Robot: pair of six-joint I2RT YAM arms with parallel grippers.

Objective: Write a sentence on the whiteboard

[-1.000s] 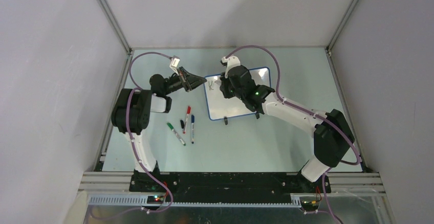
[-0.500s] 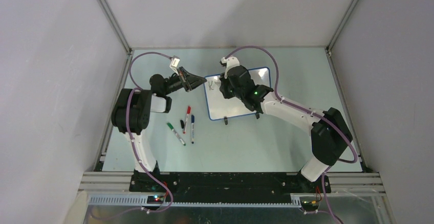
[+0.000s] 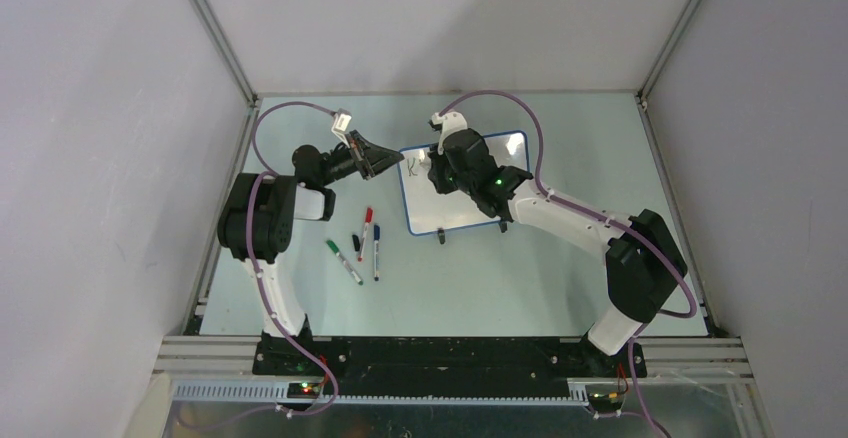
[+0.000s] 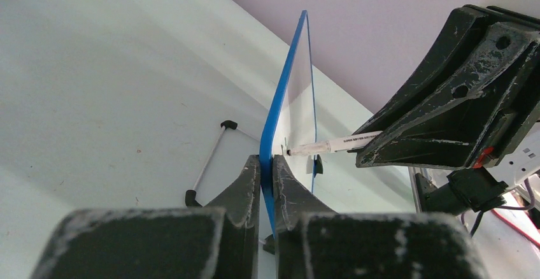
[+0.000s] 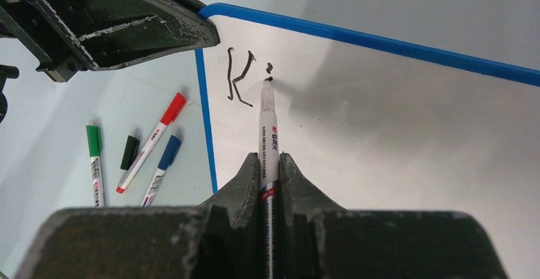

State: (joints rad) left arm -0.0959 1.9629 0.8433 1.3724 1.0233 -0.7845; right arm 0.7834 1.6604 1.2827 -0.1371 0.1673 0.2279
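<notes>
The whiteboard [image 3: 455, 208], white with a thin blue rim, stands tilted at mid-table. My left gripper [image 3: 395, 164] is shut on its left edge; in the left wrist view both fingers [image 4: 266, 164] pinch the blue rim [image 4: 283, 94]. My right gripper [image 5: 268, 161] is shut on a white marker [image 5: 267, 126]. The marker's black tip touches the board [image 5: 382, 132] near its top-left corner. The sentence [image 5: 245, 80] shows as a black "K" and a small dot with a short stroke beside it. The marker [image 4: 331, 144] also appears side-on against the board face.
Left of the board, a green marker [image 3: 343, 261], a red marker [image 3: 365, 233], a blue marker [image 3: 376, 251] and a black cap [image 3: 356, 242] lie on the table. The board's two black feet [image 3: 440, 239] rest on the table in front.
The right arm has barely moved. The left arm and the board have stayed put.
</notes>
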